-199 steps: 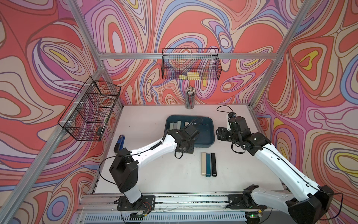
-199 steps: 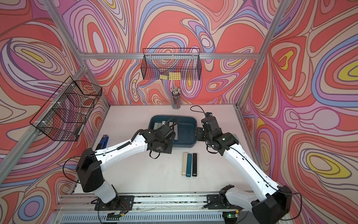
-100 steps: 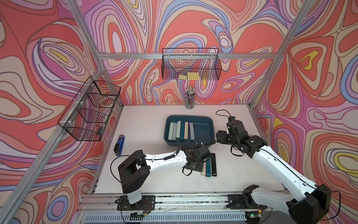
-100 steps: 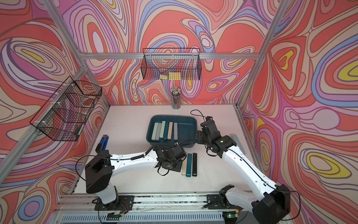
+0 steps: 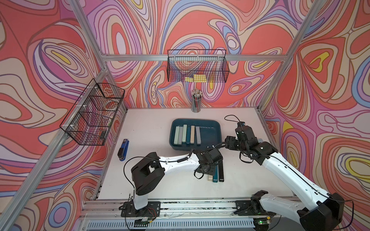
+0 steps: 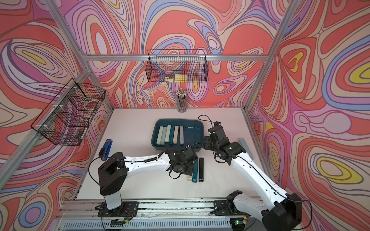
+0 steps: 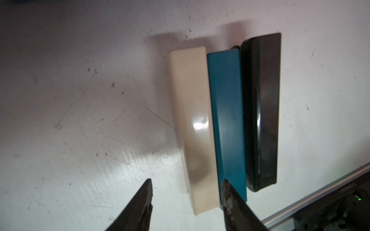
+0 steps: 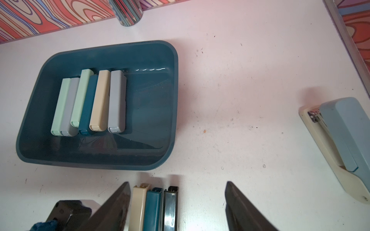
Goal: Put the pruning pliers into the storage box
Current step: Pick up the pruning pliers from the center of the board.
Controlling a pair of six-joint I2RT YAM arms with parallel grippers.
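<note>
The storage box [image 5: 210, 136] [image 6: 192, 136] [image 8: 150, 110], a dark teal tray, holds several pruning pliers [image 5: 187, 134] [image 8: 100, 100] side by side. Three more lie together on the table in front of it: beige [image 7: 195, 124] [image 6: 189, 177], teal [image 7: 226, 120] [image 6: 195, 172] and black [image 7: 260, 112] [image 6: 201, 170]. My left gripper [image 7: 187, 181] hangs open low over their near ends; one finger is over bare table, the other over the seam between beige and teal. My right gripper [image 8: 177, 182] [image 5: 228, 140] is open and empty by the box's near right corner, above the bars' far ends.
A blue-and-black stapler [image 5: 123, 150] lies at the table's left. A grey-blue stapler [image 8: 344, 144] lies near the right edge. A pencil cup [image 5: 196, 102] stands at the back wall. Wire baskets [image 5: 197, 69] [image 5: 94, 116] hang on the back and left walls.
My left gripper has left the box and swung forward and down over the three bars on the table. The right gripper has drawn back slightly from the box.
</note>
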